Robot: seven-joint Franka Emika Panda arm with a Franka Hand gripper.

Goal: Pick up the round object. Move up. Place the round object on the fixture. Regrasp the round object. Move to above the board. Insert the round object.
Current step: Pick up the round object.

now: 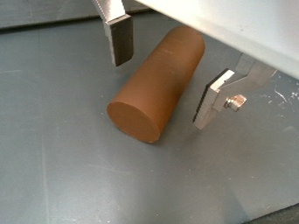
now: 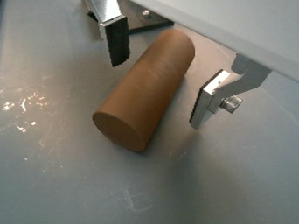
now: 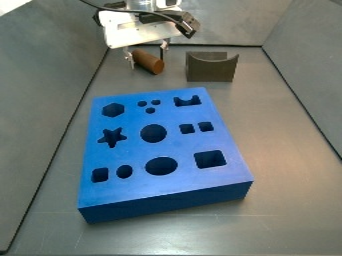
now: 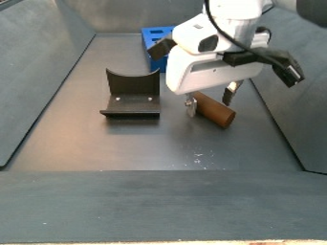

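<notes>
The blue board (image 3: pixel 163 150) fills the near grey surface (image 3: pixel 287 120), with the fixture (image 3: pixel 210 66) beyond it. Beside the fixture, the hand (image 1: pixel 163 77) hangs open over the round object (image 1: pixel 159 85), which lies on its side between the spread fingers (image 1: pixel 119 38), untouched. A clean pickup likely means lowering squarely, closing across the peg's middle so it cannot roll.

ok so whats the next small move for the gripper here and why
Probably close the fingers. The gripper is a little above the floor with one finger on each side of the round object, which lies on its side. In both wrist views there is a gap between each pad and the wood, so it is straddled but not yet gripped. The fixture stands empty nearby.
</notes>
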